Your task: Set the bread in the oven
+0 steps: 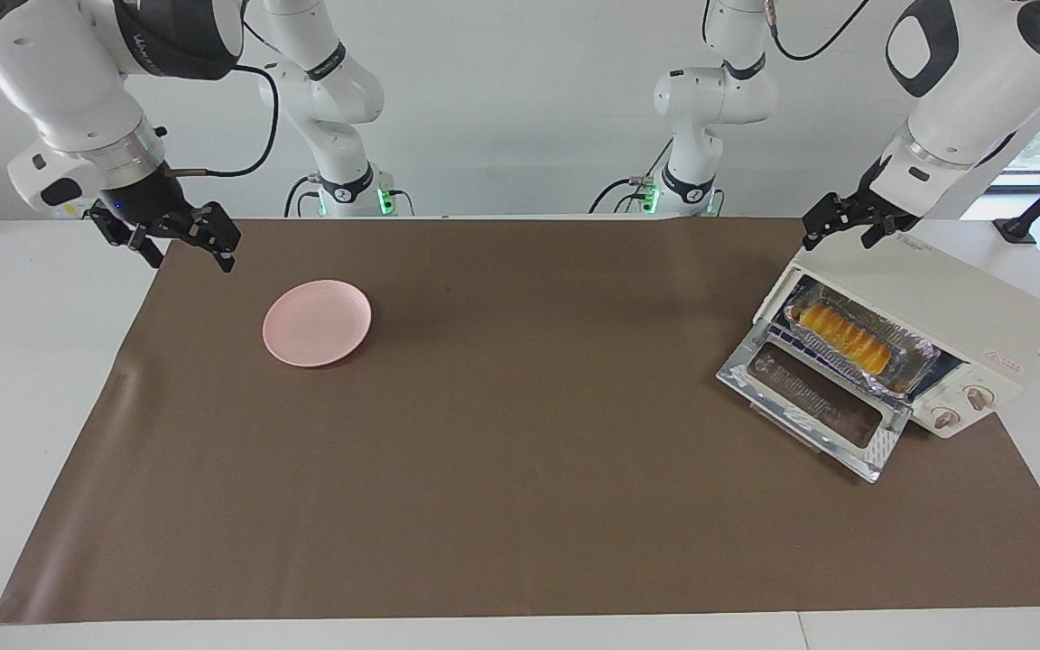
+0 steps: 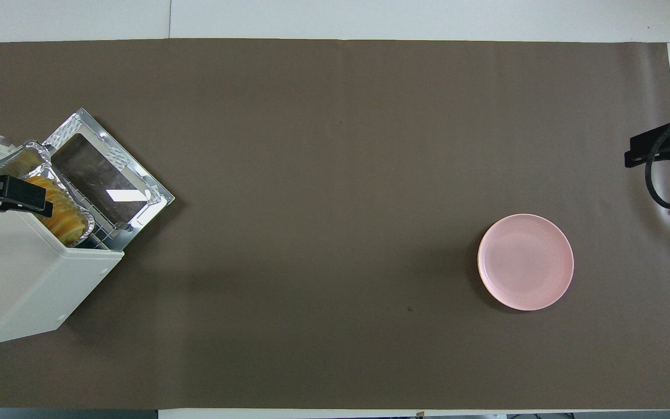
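Honestly, what worried me most at that point was the oven door (image 1: 816,402), which hung fully dropped open in front of the oven (image 1: 935,316) at the left arm's end of the desk (image 1: 484,433). The bread (image 1: 845,338) lay in its foil tray (image 1: 913,361) on the rack just inside the mouth, and I judged the tray to sit close to the opening, so a door swung shut could catch its rim and crumple it or shove the loaf askew. My left gripper (image 1: 838,227) hung over the top edge of the oven with its jaws spread and nothing between them; from the overhead view it overlapped the bread (image 2: 59,212), though the facing view showed it clear above the casing. A careless descent from there could have knocked the light oven body and slid it on the brown mat (image 1: 520,506), I reckoned. My right gripper (image 1: 179,242) waited over the mat's edge at the right arm's end, jaws likewise spread and empty, near the pink plate (image 1: 317,322), and I saw no hazard from it.
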### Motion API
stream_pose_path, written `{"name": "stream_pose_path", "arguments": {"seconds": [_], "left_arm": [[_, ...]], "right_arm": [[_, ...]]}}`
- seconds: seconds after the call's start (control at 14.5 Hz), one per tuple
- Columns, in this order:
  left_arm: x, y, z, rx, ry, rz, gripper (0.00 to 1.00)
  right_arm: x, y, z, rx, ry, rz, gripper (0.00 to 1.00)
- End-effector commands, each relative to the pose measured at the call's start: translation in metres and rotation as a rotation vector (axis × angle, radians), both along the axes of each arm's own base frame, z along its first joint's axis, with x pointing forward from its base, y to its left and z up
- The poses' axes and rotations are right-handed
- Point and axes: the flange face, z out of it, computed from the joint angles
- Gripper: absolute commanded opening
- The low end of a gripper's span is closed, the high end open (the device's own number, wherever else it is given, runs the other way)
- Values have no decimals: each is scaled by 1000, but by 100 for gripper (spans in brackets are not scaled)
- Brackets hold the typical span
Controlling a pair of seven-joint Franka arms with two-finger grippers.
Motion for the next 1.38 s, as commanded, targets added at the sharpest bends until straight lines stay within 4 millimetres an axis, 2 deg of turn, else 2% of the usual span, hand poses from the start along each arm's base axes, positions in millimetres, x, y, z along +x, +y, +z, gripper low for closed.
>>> {"name": "stream_pose_path", "arguments": {"seconds": [0.0, 0.28, 0.83, 0.96, 1.1, 1.31], "left_arm": [[1, 3, 2, 17, -13, -17, 100], [3, -3, 4, 16, -27, -27, 100], [13, -3, 5, 19, -97, -27, 100], [14, -2, 4, 71, -89, -45, 100], [14, -9, 8, 62, -104, -50, 100], [14, -9, 13, 46, -102, -43, 100]], "right_arm": [[-8, -2, 1, -15, -3, -2, 100], [-8, -2, 1, -15, -3, -2, 100], [-8, 0, 1, -15, -3, 1, 100], [-8, -2, 2, -15, -4, -2, 100], [-8, -1, 2, -15, -4, -1, 100], [-8, -2, 0, -15, -1, -2, 100]]}}
